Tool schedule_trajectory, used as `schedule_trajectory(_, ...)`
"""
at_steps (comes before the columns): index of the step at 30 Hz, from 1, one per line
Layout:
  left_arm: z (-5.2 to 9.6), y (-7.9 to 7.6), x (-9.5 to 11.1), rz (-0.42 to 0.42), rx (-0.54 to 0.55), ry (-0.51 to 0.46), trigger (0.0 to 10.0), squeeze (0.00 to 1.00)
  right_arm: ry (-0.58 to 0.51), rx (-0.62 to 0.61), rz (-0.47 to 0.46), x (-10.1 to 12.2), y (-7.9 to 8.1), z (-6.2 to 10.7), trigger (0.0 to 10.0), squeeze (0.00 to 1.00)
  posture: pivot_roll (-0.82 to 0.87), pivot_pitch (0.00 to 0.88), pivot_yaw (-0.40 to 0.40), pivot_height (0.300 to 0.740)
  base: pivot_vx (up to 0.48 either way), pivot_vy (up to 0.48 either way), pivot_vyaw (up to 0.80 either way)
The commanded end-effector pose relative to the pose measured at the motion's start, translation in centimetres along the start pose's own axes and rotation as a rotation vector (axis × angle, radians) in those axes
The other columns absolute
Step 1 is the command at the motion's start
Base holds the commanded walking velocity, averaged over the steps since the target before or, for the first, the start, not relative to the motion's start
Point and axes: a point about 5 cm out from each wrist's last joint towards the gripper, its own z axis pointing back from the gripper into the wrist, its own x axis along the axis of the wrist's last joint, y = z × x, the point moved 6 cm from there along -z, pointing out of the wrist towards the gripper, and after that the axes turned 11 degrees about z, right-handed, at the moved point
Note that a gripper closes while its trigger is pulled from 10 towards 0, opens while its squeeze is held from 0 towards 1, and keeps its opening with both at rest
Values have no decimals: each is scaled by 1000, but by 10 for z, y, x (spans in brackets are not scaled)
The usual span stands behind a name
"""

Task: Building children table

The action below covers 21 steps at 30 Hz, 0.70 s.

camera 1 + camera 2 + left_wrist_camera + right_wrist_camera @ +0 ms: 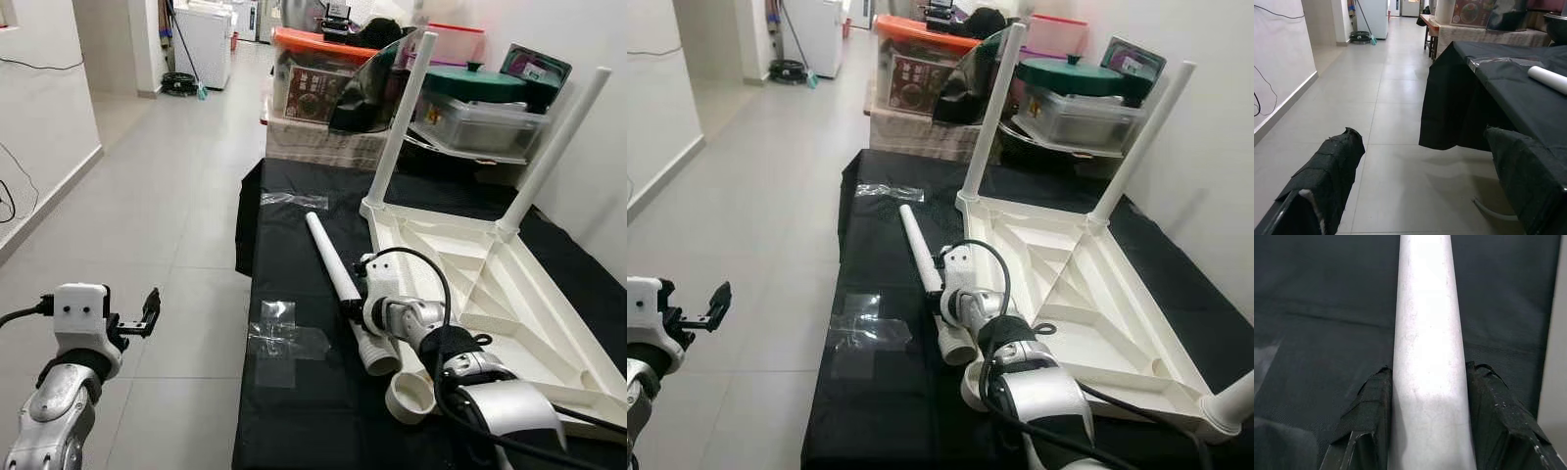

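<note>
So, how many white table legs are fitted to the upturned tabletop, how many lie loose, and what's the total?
Fitted legs on the tabletop: 3
Loose leg, held in the right pincer: 1
Total: 4

Grey tiled floor [176,196], white walls [44,108]

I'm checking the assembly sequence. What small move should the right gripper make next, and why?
Probably lift the loose table leg off the black cloth: the right gripper is shut on it, and the upturned tabletop has one corner without a leg.
</note>
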Motion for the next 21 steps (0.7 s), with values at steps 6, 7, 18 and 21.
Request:
schedule_trajectory(6, -2, -1, -1, -26, -5, 5, 10000, 0, 29, 89, 147, -12, 15, -3, 0, 0, 93, 0, -161, 740, 0, 0, 0)
schedule_trajectory(7, -3, -1, 0, -24, -6, 2, 10000, 0, -23, 131, 123, 4, 24, -1, 0, 0, 93, 0, -161, 740, 0, 0, 0)
schedule_trajectory(18, -5, -6, 17, 122, -65, -49, 10000, 0, -507, 577, 71, 124, 97, 64, 0, 0, 99, 0, -143, 740, 0, 0, 0)
schedule_trajectory(21, -4, -9, 26, 221, -86, -80, 10000, 0, -576, 632, 89, 132, 103, 75, 0, 0, 104, 0, -145, 740, 0, 0, 0)
